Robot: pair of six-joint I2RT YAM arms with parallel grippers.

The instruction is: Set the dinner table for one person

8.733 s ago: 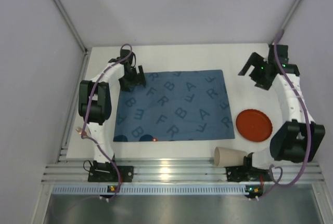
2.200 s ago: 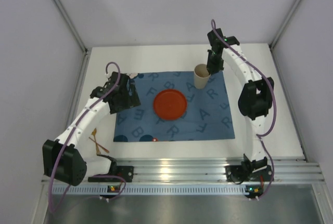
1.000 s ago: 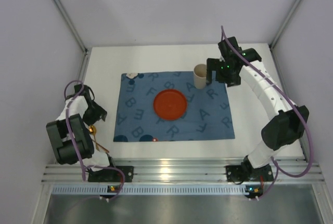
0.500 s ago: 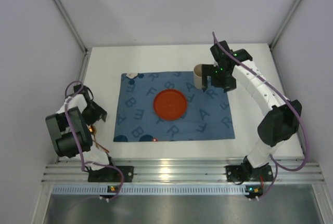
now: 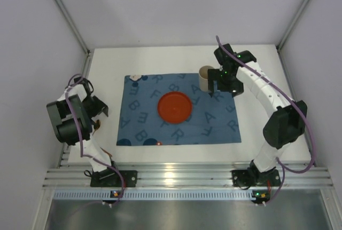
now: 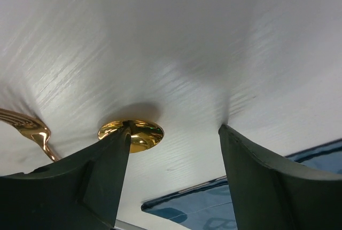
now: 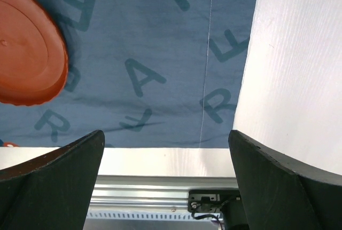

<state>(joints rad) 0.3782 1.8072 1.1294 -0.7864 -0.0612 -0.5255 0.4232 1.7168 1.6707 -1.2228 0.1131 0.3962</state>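
The dinner table (image 5: 176,59) carries a blue mat (image 5: 214,123) at its middle, with a red plate (image 5: 175,107) on it and a paper cup (image 5: 205,75) at its far edge. The gold spoon (image 6: 133,134) lies on bare white tabletop left of the mat. The left gripper (image 6: 173,131), much the nearer, hangs over it with jaws spread and nothing pinched. The bowl sits against one finger, off-centre in the gap, and the hidden handle leaves its long axis unclear. The right gripper (image 7: 166,134) is spread wide, empty, beside the cup. Only the left wrist view shows the spoon clearly.
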